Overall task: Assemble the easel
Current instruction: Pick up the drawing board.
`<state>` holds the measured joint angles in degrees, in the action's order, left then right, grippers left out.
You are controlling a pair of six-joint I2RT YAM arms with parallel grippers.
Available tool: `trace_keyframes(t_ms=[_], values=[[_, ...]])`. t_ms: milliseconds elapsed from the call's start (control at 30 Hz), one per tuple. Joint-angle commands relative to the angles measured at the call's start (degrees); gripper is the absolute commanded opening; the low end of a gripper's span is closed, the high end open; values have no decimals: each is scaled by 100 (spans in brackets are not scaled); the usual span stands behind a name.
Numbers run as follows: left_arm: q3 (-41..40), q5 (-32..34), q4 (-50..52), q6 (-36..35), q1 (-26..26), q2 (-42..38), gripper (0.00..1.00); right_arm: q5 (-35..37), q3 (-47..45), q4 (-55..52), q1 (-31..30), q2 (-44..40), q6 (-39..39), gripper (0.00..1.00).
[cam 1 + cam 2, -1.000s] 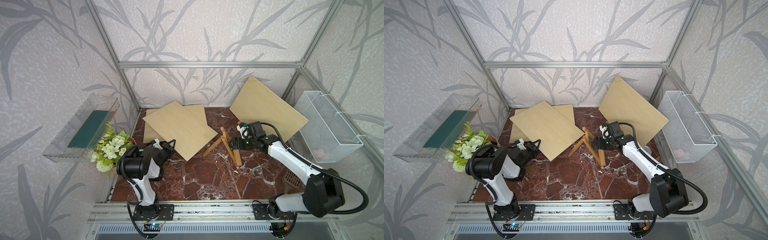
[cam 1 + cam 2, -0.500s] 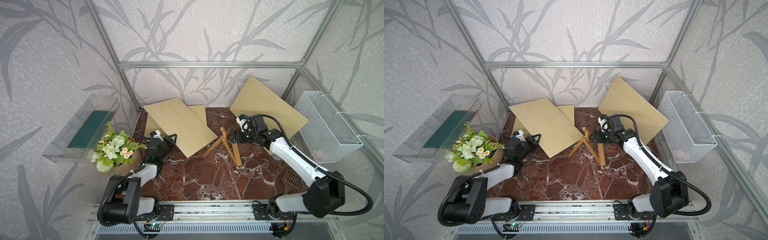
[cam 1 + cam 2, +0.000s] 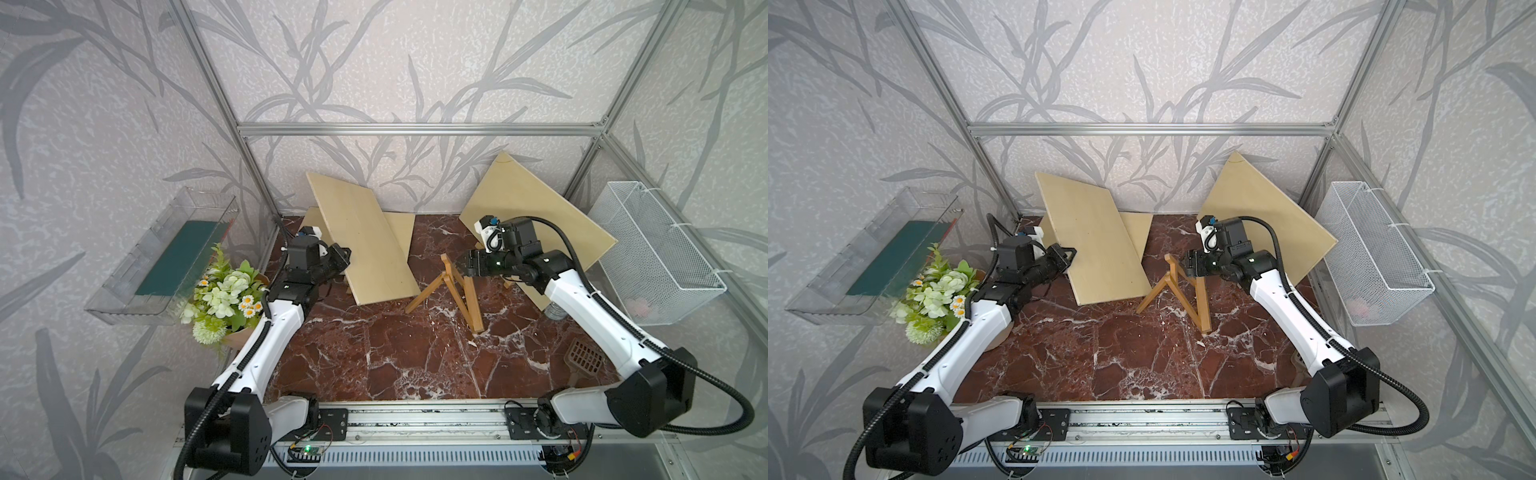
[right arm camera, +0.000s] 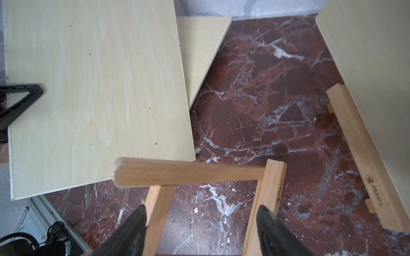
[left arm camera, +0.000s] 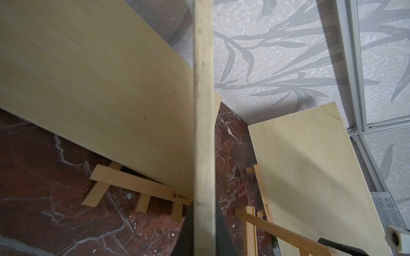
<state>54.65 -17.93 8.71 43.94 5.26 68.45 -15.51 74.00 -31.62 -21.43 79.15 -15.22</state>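
Note:
A small wooden easel stands on the red marble floor at mid-right. My right gripper is at its top with jaws wide. Its fingers are spread apart there, and it does not hold the frame. My left gripper is shut on the edge of a pale plywood board. The board is tilted up steeply towards the back wall.
A second board lies flat behind the held one, with another easel piece beneath. A third board leans at back right over a wooden ledge. Flowers, clear tray left; wire basket right.
My left arm has unfolded and reached forward, raising the board from nearly flat to a steep tilt. The right gripper rose clearly at the easel's top, and the easel stayed put.

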Motion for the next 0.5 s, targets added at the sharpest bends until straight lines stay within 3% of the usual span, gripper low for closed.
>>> trace_keyframes(t_ms=[0, 467], values=[[751, -65, 3, -514, -56, -176, 0, 356, 379, -236, -15, -113, 318, 77], [2872, 74, 1387, -1123, -61, -200, 0, 495, 482, -169, -19, -93, 325, 79]])
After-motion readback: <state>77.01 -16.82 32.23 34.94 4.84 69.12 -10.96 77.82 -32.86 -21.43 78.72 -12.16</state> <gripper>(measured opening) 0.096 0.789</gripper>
